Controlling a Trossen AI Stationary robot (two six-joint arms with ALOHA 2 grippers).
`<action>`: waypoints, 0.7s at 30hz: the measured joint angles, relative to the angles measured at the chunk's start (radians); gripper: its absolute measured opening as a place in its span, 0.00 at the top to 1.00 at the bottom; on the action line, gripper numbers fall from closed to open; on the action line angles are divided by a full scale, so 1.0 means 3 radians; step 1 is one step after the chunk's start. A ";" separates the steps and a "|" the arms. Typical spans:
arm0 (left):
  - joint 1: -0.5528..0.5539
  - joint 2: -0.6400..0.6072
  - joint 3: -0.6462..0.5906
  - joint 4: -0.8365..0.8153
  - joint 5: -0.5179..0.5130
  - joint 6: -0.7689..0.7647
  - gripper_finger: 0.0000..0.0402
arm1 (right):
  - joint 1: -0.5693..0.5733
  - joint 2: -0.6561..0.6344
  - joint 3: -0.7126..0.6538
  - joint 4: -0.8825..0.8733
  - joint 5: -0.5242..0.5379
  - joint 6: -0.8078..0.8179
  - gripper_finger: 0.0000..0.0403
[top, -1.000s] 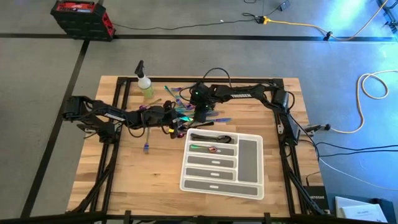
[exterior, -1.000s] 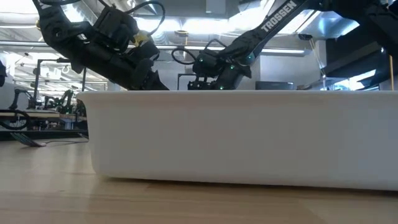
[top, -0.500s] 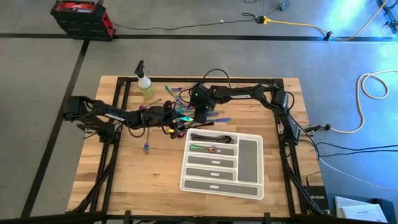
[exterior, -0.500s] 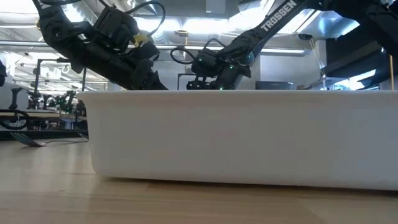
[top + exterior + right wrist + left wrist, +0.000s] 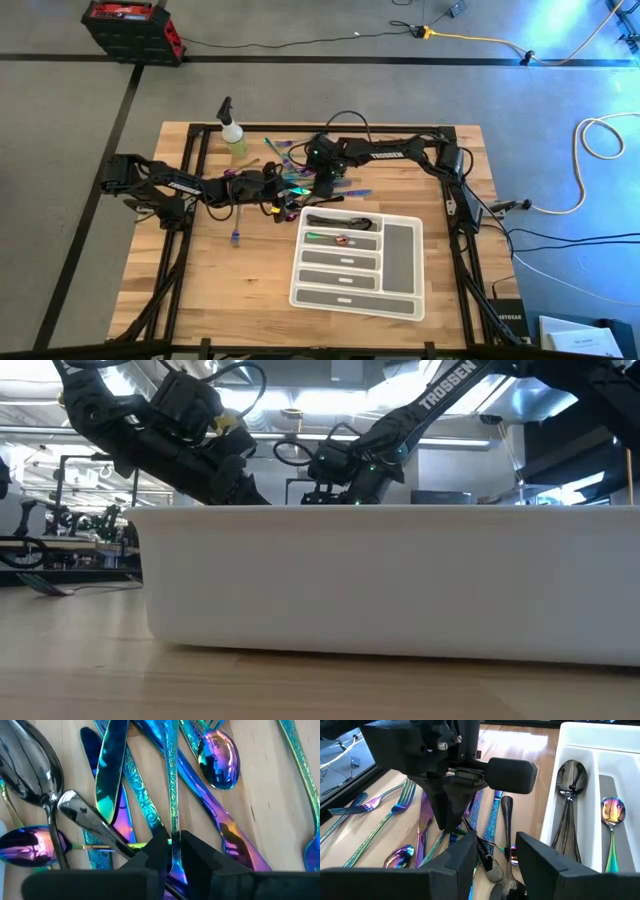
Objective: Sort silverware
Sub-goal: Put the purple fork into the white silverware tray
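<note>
Two dark arms meet over your pile of slim iridescent rainbow metal silverware (image 5: 300,180) on the wooden table (image 5: 200,280), just beside the white-grey compartment tray (image 5: 400,260). Your right gripper (image 5: 172,845) pinches narrowly on one slim iridescent handle (image 5: 173,785) in the pile. Your left gripper (image 5: 495,857) hovers part open, holding nothing. Two dark spoons (image 5: 570,775) and one rainbow spoon (image 5: 611,812) lie in separate tray compartments; one yellow-green spray bottle (image 5: 233,135) stands near the pile

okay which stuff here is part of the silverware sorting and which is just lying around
Part of the job:
- silverware pile
- stray piece
- black spoons already in the compartment tray
- rainbow spoon in the tray

Lying about:
- spray bottle
- red case on the floor
</note>
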 joint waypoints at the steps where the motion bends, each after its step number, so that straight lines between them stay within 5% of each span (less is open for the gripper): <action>1: 0.0000 0.0000 0.0000 0.0000 0.0000 0.0000 0.69 | 0.0011 0.0029 0.0037 -0.0032 0.0034 -0.0023 0.91; 7: 0.0001 0.0000 0.0002 -0.0002 -0.0001 0.0023 0.69 | 0.0083 0.0236 0.0427 -0.0536 0.0380 -0.0096 0.91; 21: 0.0001 0.0000 0.0003 -0.0009 -0.0001 0.0023 0.69 | 0.0070 0.0253 0.0475 -0.0651 0.0291 -0.0155 0.97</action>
